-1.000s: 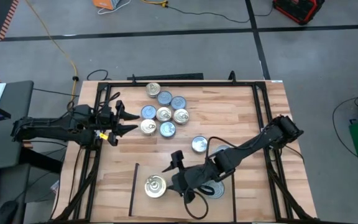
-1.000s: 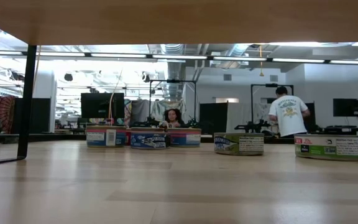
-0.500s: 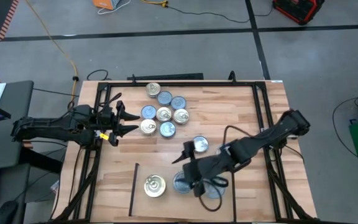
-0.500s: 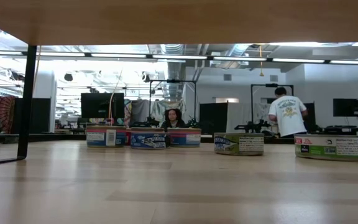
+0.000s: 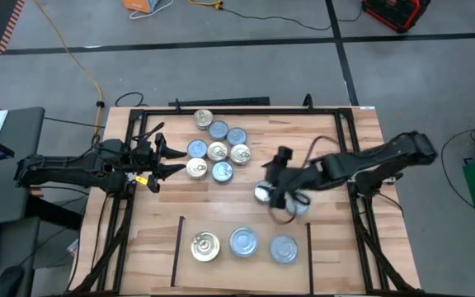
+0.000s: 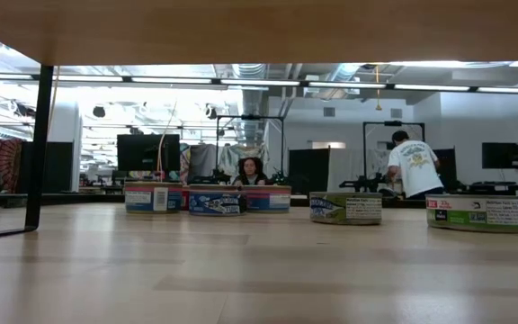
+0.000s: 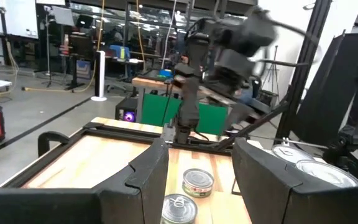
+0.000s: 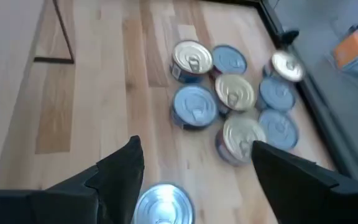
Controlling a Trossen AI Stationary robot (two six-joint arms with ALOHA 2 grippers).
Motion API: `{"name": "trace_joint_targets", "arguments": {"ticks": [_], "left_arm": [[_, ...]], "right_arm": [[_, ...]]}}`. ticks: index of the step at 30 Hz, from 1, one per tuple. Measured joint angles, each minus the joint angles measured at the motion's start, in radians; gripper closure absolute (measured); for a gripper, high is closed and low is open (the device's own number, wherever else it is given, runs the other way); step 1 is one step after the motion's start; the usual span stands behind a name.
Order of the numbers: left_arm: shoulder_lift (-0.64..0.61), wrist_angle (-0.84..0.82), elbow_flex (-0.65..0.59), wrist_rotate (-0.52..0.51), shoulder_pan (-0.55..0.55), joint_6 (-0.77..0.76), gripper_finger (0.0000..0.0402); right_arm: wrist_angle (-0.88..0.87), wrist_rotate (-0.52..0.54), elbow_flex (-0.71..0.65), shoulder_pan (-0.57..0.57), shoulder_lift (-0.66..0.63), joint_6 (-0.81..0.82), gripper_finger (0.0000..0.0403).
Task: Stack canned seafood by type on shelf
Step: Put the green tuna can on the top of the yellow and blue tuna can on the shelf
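Three tins stand in a row on the shelf near the table's front: a gold-topped one and two silver-topped ones. Several more tins sit in a cluster at the far middle, also seen as the cluster. Two silver-topped tins stand flat on the wood at mid-table. My right gripper hangs open above one, and the tin shows between its fingers without touching them. My left gripper waits open and empty at the left, beside the cluster.
A black metal frame runs round the tabletop. Bare wood lies between the cluster and the shelf. In the low view several tins stand in a line, with people in the room beyond. The right arm shows blurred in the left wrist view.
My right gripper has drawn away from the shelf toward the table's far right, turning as it went, and now hangs over a silver-topped tin at mid-table. The middle silver-topped tin on the shelf, hidden under the arm before, now stands uncovered.
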Motion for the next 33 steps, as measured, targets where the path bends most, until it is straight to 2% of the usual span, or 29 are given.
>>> {"name": "trace_joint_targets", "arguments": {"ticks": [6,9,12,15,18,22,28,33], "left_arm": [[0.006,-0.001,0.000,-0.031,0.000,0.023,0.0233],[0.012,-0.002,0.000,-0.054,0.000,0.023,0.0233],[0.020,-0.002,0.000,-0.066,0.000,0.023,0.0233],[0.020,-0.002,0.000,-0.077,0.000,0.023,0.0233],[0.019,0.001,0.000,-0.112,0.000,0.027,0.0233],[0.019,-0.001,0.000,-0.164,0.000,0.062,0.0233],[0.019,-0.008,0.000,-0.171,0.000,0.058,0.0233],[0.019,-0.016,0.000,-0.172,0.000,0.057,0.0233]], "right_arm": [[0.201,-0.063,-0.378,-0.129,-0.209,0.130,0.0081],[0.233,-0.135,-0.500,-0.186,-0.281,0.210,0.0081],[0.231,-0.255,-0.579,-0.226,-0.320,0.292,0.0081],[0.241,-0.376,-0.610,-0.254,-0.325,0.361,0.0081],[0.256,-0.381,-0.614,-0.254,-0.290,0.365,0.0081],[0.362,-0.380,-0.613,-0.249,-0.240,0.321,0.0081],[0.397,-0.401,-0.614,-0.300,-0.095,0.269,0.0081],[0.530,-0.438,-0.613,-0.321,-0.021,0.238,0.0081]]}}
